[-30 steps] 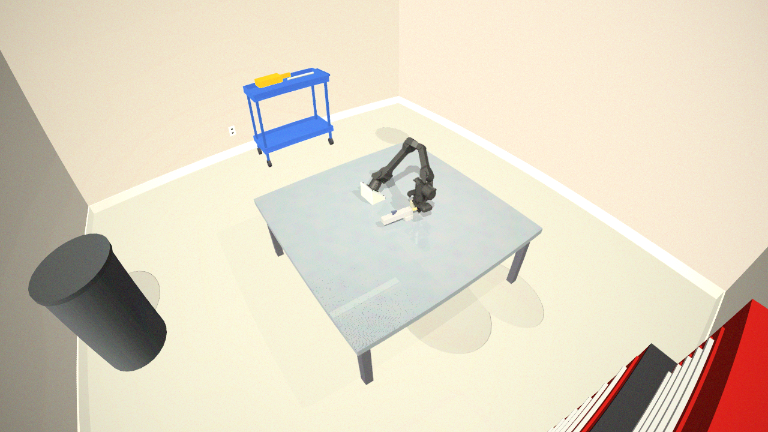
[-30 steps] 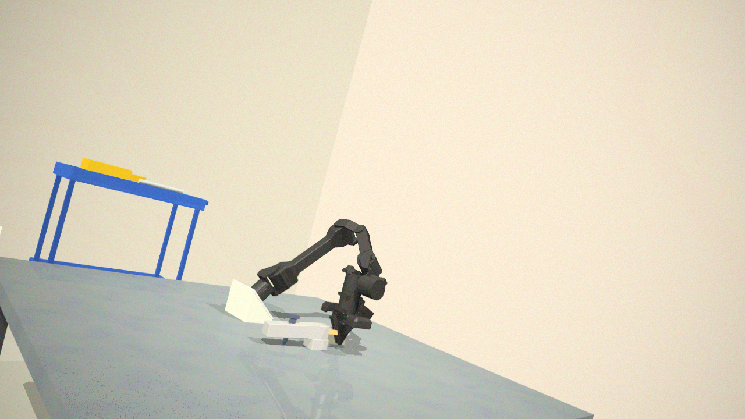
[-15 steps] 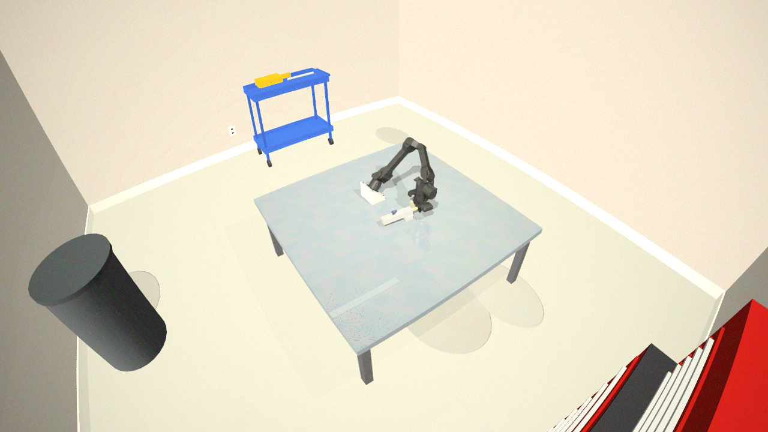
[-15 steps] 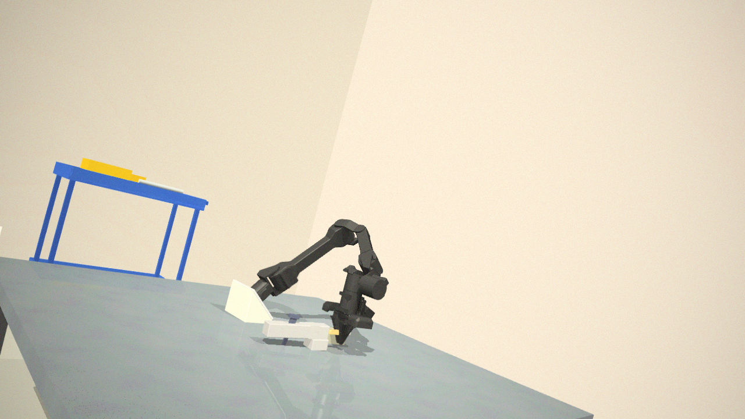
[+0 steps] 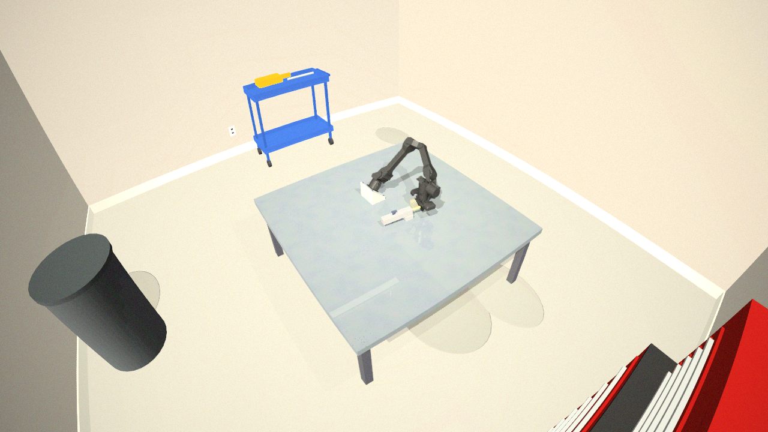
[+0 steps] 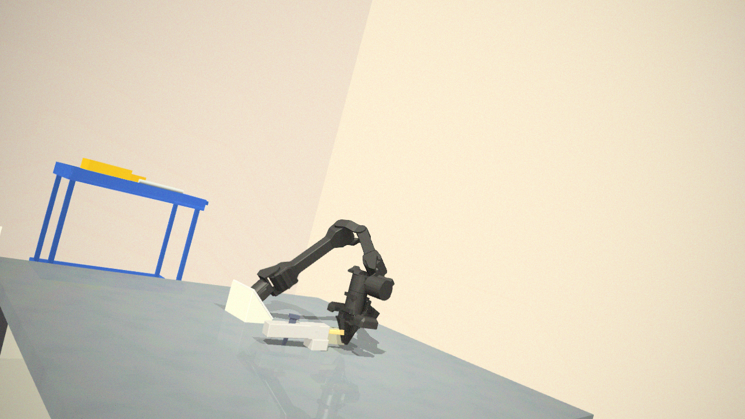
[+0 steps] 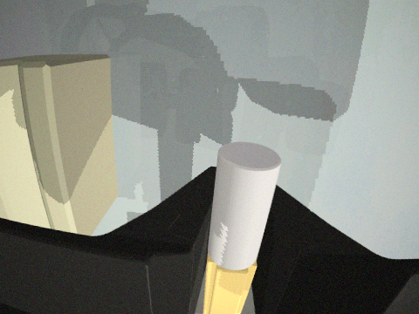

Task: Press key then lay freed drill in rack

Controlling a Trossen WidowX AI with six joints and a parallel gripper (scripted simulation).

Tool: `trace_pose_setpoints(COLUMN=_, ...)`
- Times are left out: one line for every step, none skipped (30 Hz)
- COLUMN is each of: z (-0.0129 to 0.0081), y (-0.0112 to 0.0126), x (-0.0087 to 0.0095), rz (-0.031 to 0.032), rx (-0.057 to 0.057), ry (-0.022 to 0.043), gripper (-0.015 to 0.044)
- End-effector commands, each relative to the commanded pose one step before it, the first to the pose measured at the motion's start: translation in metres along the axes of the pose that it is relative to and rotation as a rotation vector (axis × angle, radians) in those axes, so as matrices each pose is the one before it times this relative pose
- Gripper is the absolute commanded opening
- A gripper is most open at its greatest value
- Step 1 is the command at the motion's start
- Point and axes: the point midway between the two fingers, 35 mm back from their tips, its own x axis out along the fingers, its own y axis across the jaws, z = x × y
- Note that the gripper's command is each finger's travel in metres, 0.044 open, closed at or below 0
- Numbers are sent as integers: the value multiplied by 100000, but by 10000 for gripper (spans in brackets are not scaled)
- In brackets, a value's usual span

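Note:
The drill point(image 7: 244, 209) point(image 6: 337, 331) shows as a yellow bar with a pale grey cylinder at its end in the wrist view. Its other end meets the white body point(image 5: 389, 218) point(image 6: 307, 331) low over the table. The dark blue key point(image 5: 394, 212) point(image 6: 293, 316) stands through that body, its head above the top and its stem showing below. My gripper point(image 5: 420, 207) point(image 6: 346, 339) point(image 7: 232, 180) points down and is shut on the drill, one finger on each side. A cream grooved block point(image 7: 85, 131), perhaps the rack, stands beside it. The drill's stretch inside the body is hidden.
A cream wedge point(image 5: 369, 193) point(image 6: 244, 304) stands by the arm's base. The grey-blue table point(image 5: 322, 241) point(image 6: 156, 364) carries everything. A blue cart point(image 5: 292, 131) point(image 6: 124, 186) with a yellow tool and a dark cylinder bin point(image 5: 107, 311) stand off the table.

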Motion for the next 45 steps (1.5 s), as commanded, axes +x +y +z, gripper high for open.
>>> trace_pose_setpoints(z=880, y=-69, x=-233, rz=-343, rx=277, ry=-192, gripper=0)
trace_pose_setpoints(z=187, y=-1, x=-20, rz=-2, rx=-3, ry=-10, gripper=0)
trace_pose_setpoints(z=193, y=-1, x=-20, rz=-2, rx=-3, ry=-10, gripper=0)
trace_pose_setpoints(z=57, y=-1, x=-11, rz=-1, rx=-1, ry=-2, gripper=0)
trace_pose_setpoints(z=117, y=0, x=-12, rz=-1, rx=-2, ry=-6, gripper=0)
trace_pose_setpoints(z=166, y=0, x=-17, rz=-2, rx=-3, ry=-9, gripper=0)
trace_pose_setpoints(z=180, y=0, x=-18, rz=-2, rx=-3, ry=-9, gripper=0)
trace_pose_setpoints(z=178, y=0, x=-17, rz=-2, rx=-3, ry=-9, gripper=0)
trace_pose_setpoints(z=179, y=1, x=-16, rz=-2, rx=-3, ry=-10, gripper=0)
trace_pose_setpoints(z=185, y=1, x=-16, rz=-2, rx=-3, ry=-10, gripper=0)
trace_pose_setpoints(z=64, y=0, x=-7, rz=-1, rx=-1, ry=-3, gripper=0)
trace_pose_setpoints(z=119, y=1, x=-10, rz=-2, rx=-2, ry=-7, gripper=0)
trace_pose_setpoints(z=165, y=0, x=-14, rz=-2, rx=-3, ry=-9, gripper=0)
trace_pose_setpoints(z=180, y=0, x=-15, rz=-2, rx=-3, ry=-10, gripper=0)
trace_pose_setpoints(z=180, y=1, x=-15, rz=-2, rx=-3, ry=-10, gripper=0)
trace_pose_setpoints(z=181, y=1, x=-14, rz=-3, rx=-3, ry=-10, gripper=0)
trace_pose_setpoints(z=188, y=1, x=-14, rz=-3, rx=-4, ry=-10, gripper=0)
trace_pose_setpoints(z=78, y=0, x=-5, rz=-1, rx=-1, ry=-4, gripper=0)
trace_pose_setpoints(z=40, y=0, x=-3, rz=-1, rx=-1, ry=-2, gripper=0)
trace_pose_setpoints(z=104, y=0, x=-8, rz=-1, rx=-2, ry=-6, gripper=0)
trace_pose_setpoints(z=150, y=0, x=-12, rz=-2, rx=-3, ry=-8, gripper=0)
trace_pose_setpoints(z=156, y=0, x=-12, rz=-2, rx=-3, ry=-9, gripper=0)
trace_pose_setpoints(z=151, y=0, x=-11, rz=-2, rx=-3, ry=-9, gripper=0)
trace_pose_setpoints(z=153, y=0, x=-11, rz=-2, rx=-3, ry=-9, gripper=0)
trace_pose_setpoints(z=160, y=0, x=-12, rz=-2, rx=-3, ry=-9, gripper=0)
trace_pose_setpoints(z=169, y=0, x=-13, rz=-3, rx=-3, ry=-10, gripper=0)
trace_pose_setpoints(z=177, y=0, x=-14, rz=-3, rx=-4, ry=-10, gripper=0)
trace_pose_setpoints(z=184, y=0, x=-15, rz=-3, rx=-4, ry=-11, gripper=0)
trace_pose_setpoints(z=-78, y=7, x=-21, rz=1, rx=2, ry=7, gripper=0)
trace_pose_setpoints(z=-133, y=18, x=-51, rz=3, rx=4, ry=11, gripper=0)
trace_pose_setpoints(z=-122, y=30, x=-82, rz=3, rx=4, ry=10, gripper=0)
trace_pose_setpoints(z=-10, y=24, x=-68, rz=1, rx=2, ry=3, gripper=0)
trace_pose_setpoints(z=10, y=11, x=-48, rz=0, rx=0, ry=2, gripper=0)
trace_pose_setpoints(z=0, y=5, x=-51, rz=0, rx=0, ry=3, gripper=0)
trace_pose_setpoints(z=-1, y=2, x=-52, rz=0, rx=0, ry=3, gripper=0)
trace_pose_setpoints(z=0, y=3, x=-52, rz=0, rx=0, ry=3, gripper=0)
trace_pose_setpoints(z=0, y=5, x=-52, rz=0, rx=0, ry=3, gripper=0)
trace_pose_setpoints(z=0, y=5, x=-52, rz=0, rx=0, ry=3, gripper=0)
trace_pose_setpoints(z=0, y=5, x=-52, rz=0, rx=0, ry=3, gripper=0)
trace_pose_setpoints(z=0, y=5, x=-51, rz=0, rx=0, ry=3, gripper=0)
trace_pose_setpoints(z=-1, y=6, x=-51, rz=0, rx=0, ry=3, gripper=0)
trace_pose_setpoints(z=-1, y=6, x=-50, rz=0, rx=0, ry=3, gripper=0)
trace_pose_setpoints(z=-2, y=6, x=-50, rz=0, rx=1, ry=3, gripper=0)
trace_pose_setpoints(z=-2, y=5, x=-50, rz=0, rx=0, ry=3, gripper=0)
trace_pose_setpoints(z=-2, y=5, x=-50, rz=0, rx=0, ry=3, gripper=0)
